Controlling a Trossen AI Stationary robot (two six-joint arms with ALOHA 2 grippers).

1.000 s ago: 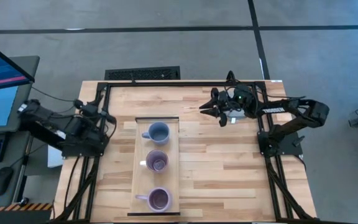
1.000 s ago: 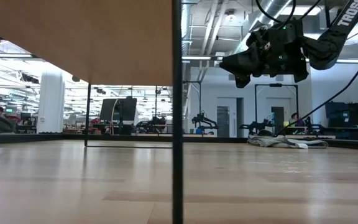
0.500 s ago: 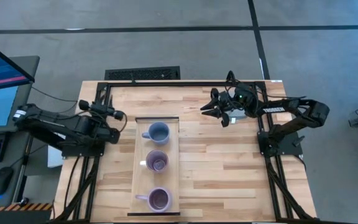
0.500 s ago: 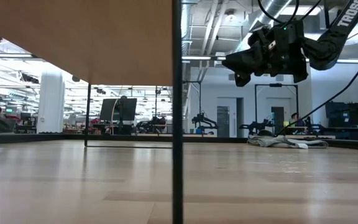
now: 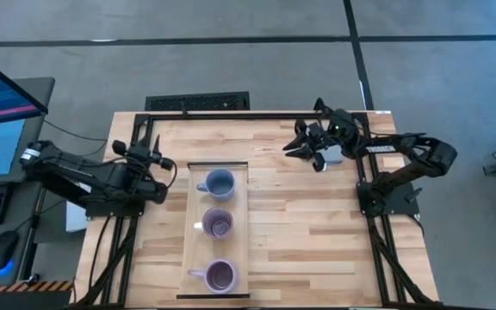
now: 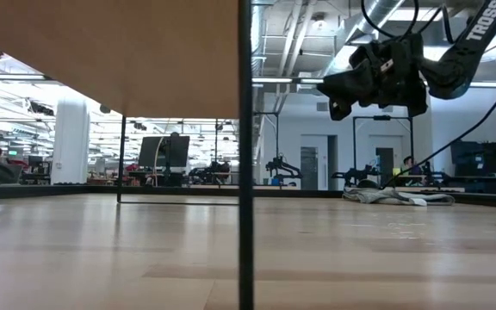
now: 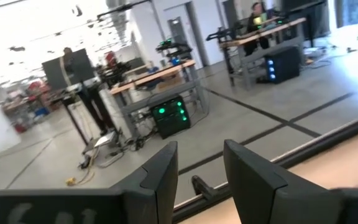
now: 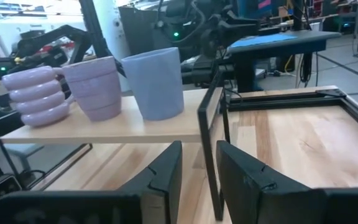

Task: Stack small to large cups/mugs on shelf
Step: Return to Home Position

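Three mugs stand side by side in a row, each on its base, on the pale wooden shelf (image 5: 193,215): a blue-grey mug (image 5: 220,183), a purple mug (image 5: 218,224) and a ribbed lavender mug (image 5: 220,275). The right wrist view shows the blue-grey mug (image 8: 154,84), the purple one (image 8: 95,87) and the lavender one (image 8: 36,96) on the shelf (image 8: 104,127). My left gripper (image 5: 151,157) (image 7: 201,180) is open and empty, left of the shelf. My right gripper (image 5: 289,148) (image 8: 197,174) (image 6: 338,90) hovers open and empty, right of the shelf's far end, pointing at it.
The shelf stands raised on thin dark legs (image 6: 245,172). Black frame rails (image 5: 257,114) run along the table's edges. A grey cloth (image 6: 394,196) lies on the table in the low view. Bare butcher-block top (image 5: 308,224) spreads right of the shelf.
My left gripper has shifted a little toward the shelf and its wrist has turned. My right gripper has drawn back slightly toward the table's right edge, staying at the same height. The mugs have stayed where they were.
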